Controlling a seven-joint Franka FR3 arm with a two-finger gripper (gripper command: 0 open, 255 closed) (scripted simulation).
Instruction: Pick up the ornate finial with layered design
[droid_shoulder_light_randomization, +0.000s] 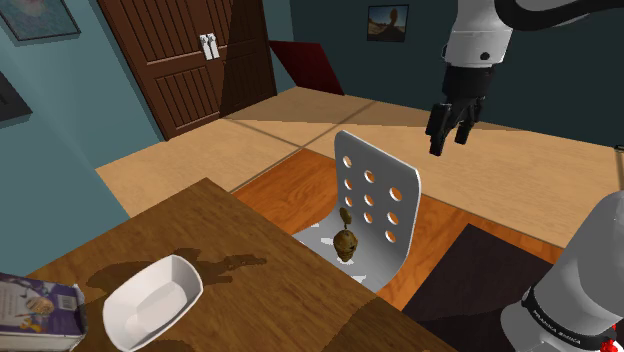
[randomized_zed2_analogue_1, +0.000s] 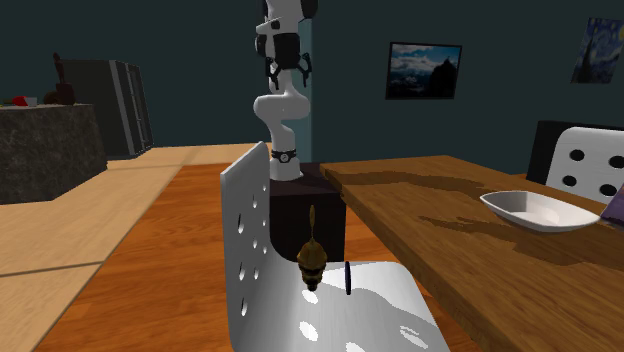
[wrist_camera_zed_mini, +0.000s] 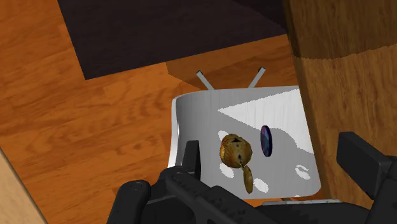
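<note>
Saw nearest, in the shoulder view, a book (droid_shoulder_light_randomization: 35, 310) at the corner of the wooden counter (droid_shoulder_light_randomization: 250, 290), and just beside it a white bowl (droid_shoulder_light_randomization: 152, 300), long and shallow. Found next, close beside the counter, a white chair (droid_shoulder_light_randomization: 375, 200) with round holes through the back. Spotted the finial (droid_shoulder_light_randomization: 346, 240) on the seat, near the foot of the back: brown and gold, round body down, thin end up, seemingly upright. Noted in the wrist view a small dark-blue disc (wrist_camera_zed_mini: 266, 140) on edge on the same seat, just beside the finial yet apart from it. Made out the raised dark stand under the robot's base (droid_shoulder_light_randomization: 285, 185) beside the chair, toward the shoulder view's right. Caught the gripper (droid_shoulder_light_randomization: 450, 143) high in the air above and behind the chair back, well apart from the finial, pointed downward. Saw both black fingers (wrist_camera_zed_mini: 135, 194) spread wide with nothing clasped between them; in the wrist view, looked down past them onto seat, finial and disc. Traced the white arm (droid_shoulder_light_randomization: 478, 40) up from the gripper to the top edge of the shoulder view. Found farthest off a brown panelled door (droid_shoulder_light_randomization: 190, 60) in the teal wall, and a small framed picture (droid_shoulder_light_randomization: 387, 22) on the darker wall behind the gripper.
</note>
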